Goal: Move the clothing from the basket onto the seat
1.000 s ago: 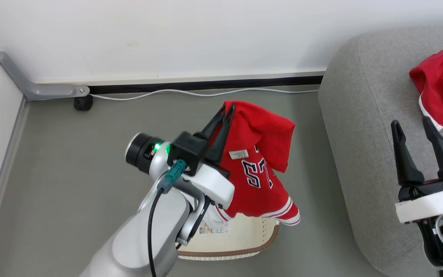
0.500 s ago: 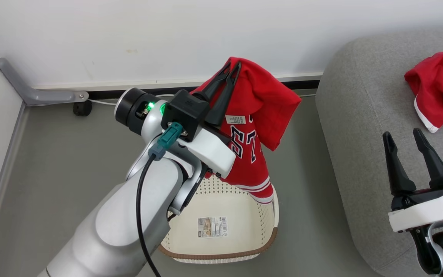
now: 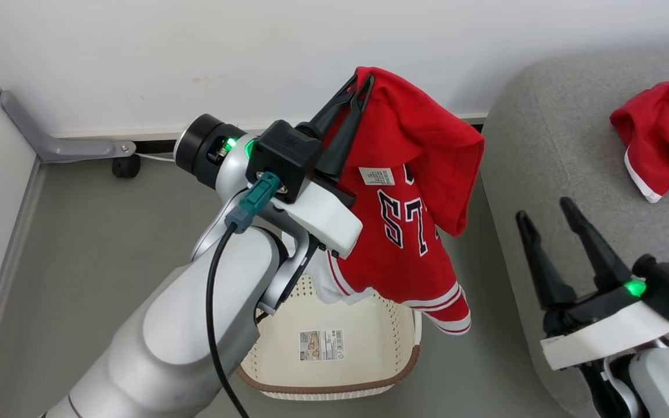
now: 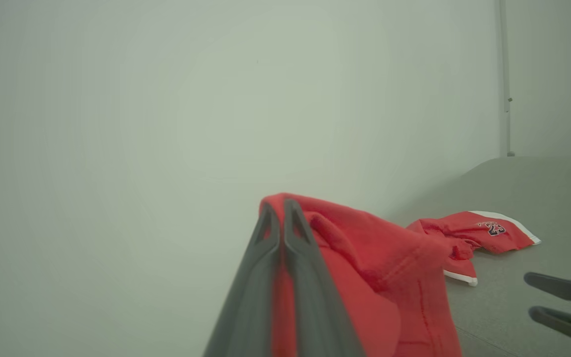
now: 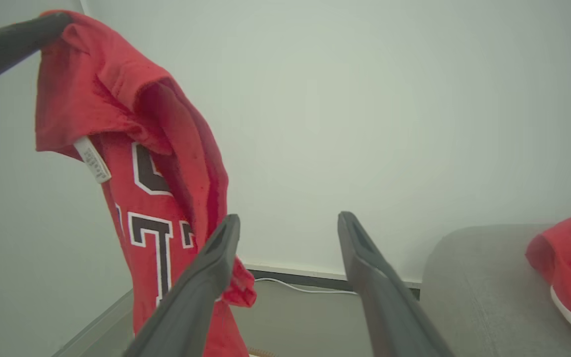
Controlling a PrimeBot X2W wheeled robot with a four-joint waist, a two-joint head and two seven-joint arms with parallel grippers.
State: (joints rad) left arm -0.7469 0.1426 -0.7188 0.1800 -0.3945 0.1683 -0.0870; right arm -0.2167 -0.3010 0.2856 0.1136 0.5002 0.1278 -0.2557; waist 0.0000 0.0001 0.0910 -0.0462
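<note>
Plain white wall (image 3: pixel 253 52) across the back, grey-green floor (image 3: pixel 96 244) below it. Big light-grey sofa (image 3: pixel 549 151) down the right side, rounded edge facing the middle. Pale left arm (image 3: pixel 195 325) up from the lower left, black cable looped along it. Cream perforated laundry basket (image 3: pixel 323 388) with a brown woven-look rim on the floor under that arm, near the sofa but not touching it, bare bottom on show. Red jersey (image 3: pixel 416 255) hanging in mid-air above the basket and short of the sofa, pinched at its top fold, dark white-edged lettering toward the head camera, white-striped hem dangling over the basket's far right corner; contact with the rim hard to call from here. Second red garment (image 3: pixel 659 128) crumpled on the sofa seat at the far right, white trim along its lower edge, well apart from the hanging one. Left gripper (image 3: pixel 362 81) raised up in front of the wall, jaws squeezed fully together on the jersey's fabric. Right gripper (image 3: pixel 545 210) low over the sofa's front edge, jaws spread wide with nothing between them. Barcode sticker (image 3: pixel 322 345) flat on the basket bottom. Small white tag (image 3: pixel 376 176) on the jersey just below the pinch point.
</note>
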